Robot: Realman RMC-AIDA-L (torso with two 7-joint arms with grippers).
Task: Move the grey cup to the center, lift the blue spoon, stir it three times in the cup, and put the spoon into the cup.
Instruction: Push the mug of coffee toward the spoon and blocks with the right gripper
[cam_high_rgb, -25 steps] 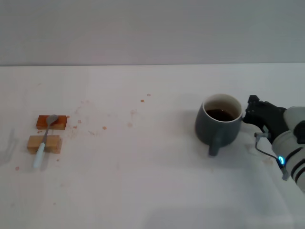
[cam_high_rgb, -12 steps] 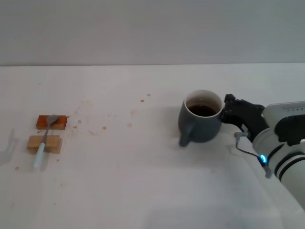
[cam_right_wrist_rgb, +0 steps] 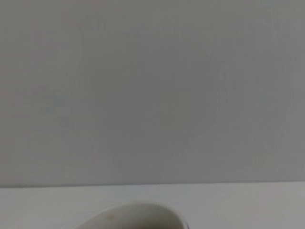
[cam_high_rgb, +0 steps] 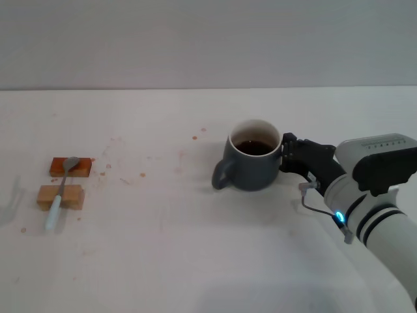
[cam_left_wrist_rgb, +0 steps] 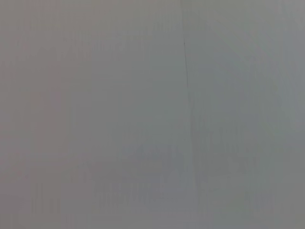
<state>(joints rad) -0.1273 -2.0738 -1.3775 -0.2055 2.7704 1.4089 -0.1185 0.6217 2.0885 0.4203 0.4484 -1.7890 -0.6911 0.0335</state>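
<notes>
The grey cup stands upright on the white table near the middle, a little right of centre, with dark liquid inside and its handle pointing left. My right gripper is against the cup's right wall and pushes it there. The cup's white rim shows at the edge of the right wrist view. The blue spoon lies at the far left across two wooden blocks, bowl away from me and pale handle toward me. My left gripper is out of view; the left wrist view shows only a plain grey surface.
The spoon rests on an orange-brown block and a tan block. Small brown stains dot the table between the blocks and the cup. A grey wall rises behind the table's far edge.
My right gripper has pushed the grey cup leftward toward the table's middle. The cup has turned, so its handle went from facing me to pointing left. The spoon has not moved.
</notes>
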